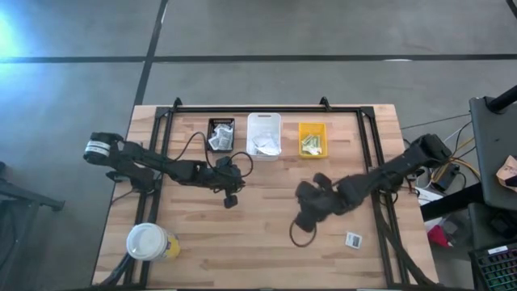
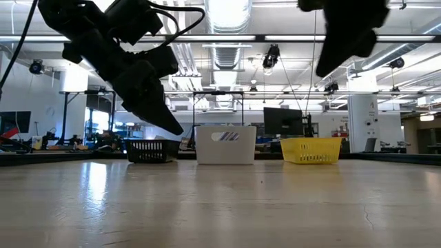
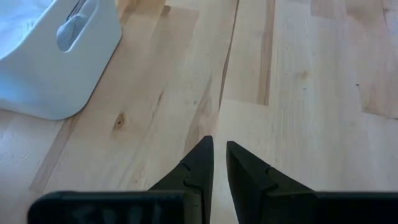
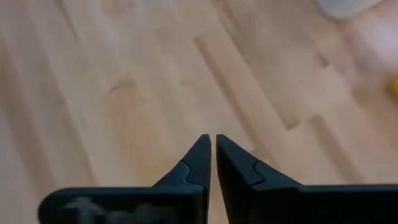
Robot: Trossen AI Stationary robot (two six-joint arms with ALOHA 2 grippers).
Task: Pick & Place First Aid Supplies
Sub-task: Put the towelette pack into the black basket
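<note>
One first aid packet (image 1: 353, 239), a white square with dark print, lies flat on the wooden table near its front right. More packets lie in the black bin (image 1: 220, 134), the white bin (image 1: 264, 134) and the yellow bin (image 1: 313, 139) at the far edge. My left gripper (image 1: 230, 200) (image 3: 217, 143) hovers over bare wood in front of the black and white bins, its fingers nearly together and nothing between them. My right gripper (image 1: 303, 217) (image 4: 211, 137) hangs above bare wood at mid-table, left of the loose packet, shut and empty.
A white-lidded cup (image 1: 148, 242) stands at the near left corner. A black frame rail (image 1: 266, 109) runs behind the bins. A dark cable loop (image 1: 300, 236) hangs under my right arm. Bare wood lies between the two grippers and toward the near edge.
</note>
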